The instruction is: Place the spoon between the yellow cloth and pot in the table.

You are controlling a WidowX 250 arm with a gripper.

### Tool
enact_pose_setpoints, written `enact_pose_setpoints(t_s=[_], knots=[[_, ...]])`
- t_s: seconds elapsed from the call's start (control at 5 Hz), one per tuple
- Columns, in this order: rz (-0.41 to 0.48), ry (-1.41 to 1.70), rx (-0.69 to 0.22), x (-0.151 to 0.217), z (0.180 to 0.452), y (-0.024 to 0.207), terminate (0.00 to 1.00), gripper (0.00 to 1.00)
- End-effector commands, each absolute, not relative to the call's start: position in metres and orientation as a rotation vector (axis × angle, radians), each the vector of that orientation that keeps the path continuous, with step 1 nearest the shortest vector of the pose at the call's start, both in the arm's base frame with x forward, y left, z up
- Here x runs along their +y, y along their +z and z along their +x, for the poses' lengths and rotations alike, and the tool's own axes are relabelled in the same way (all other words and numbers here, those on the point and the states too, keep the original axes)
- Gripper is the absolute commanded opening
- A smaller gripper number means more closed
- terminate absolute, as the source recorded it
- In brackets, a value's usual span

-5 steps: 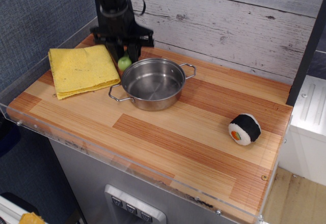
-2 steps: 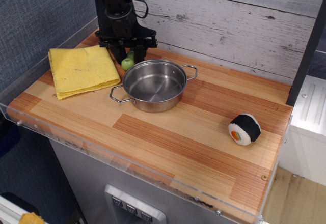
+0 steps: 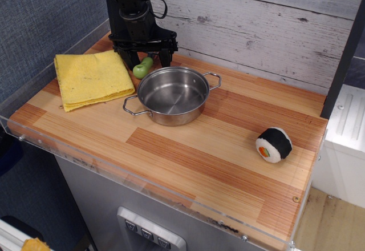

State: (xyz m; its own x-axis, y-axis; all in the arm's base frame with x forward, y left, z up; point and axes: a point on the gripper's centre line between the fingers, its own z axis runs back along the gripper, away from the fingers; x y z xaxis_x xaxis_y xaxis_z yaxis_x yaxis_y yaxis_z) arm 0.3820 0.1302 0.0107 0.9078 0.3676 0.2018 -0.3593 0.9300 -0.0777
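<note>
The spoon (image 3: 142, 68) shows only its lime-green handle; it lies on the table (image 3: 228, 142) in the gap between the yellow cloth (image 3: 91, 79) and the pot (image 3: 173, 94). Its grey head is hidden under the arm. My gripper (image 3: 146, 57) hangs just above the spoon at the back of the table, its fingers spread apart on either side of the handle and not gripping it. The folded yellow cloth lies at the left. The shiny pot stands upright and empty to the right of the spoon.
A black-and-white sushi roll toy (image 3: 274, 144) lies at the right of the table. A grey plank wall (image 3: 256, 23) stands close behind the arm. The clear acrylic edge (image 3: 114, 174) runs along the front.
The gripper's fingers have spread apart. The green handle now lies flat on the table, tilted back and right, free of the fingers.
</note>
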Motion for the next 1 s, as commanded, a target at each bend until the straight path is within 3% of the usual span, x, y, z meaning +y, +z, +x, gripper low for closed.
enact_pose_setpoints(t_s=[0.0, 0.2, 0.6, 0.8], knots=[[-0.071, 0.405, -0.293, 0.135, 0.372, 0.059, 0.00, 1.00], [-0.076, 0.392, -0.326, 0.131, 0.377, 0.089, 0.00, 1.00], [-0.091, 0.372, -0.397, 0.121, 0.353, 0.137, 0.00, 1.00], [-0.091, 0.372, -0.397, 0.121, 0.353, 0.137, 0.00, 1.00]])
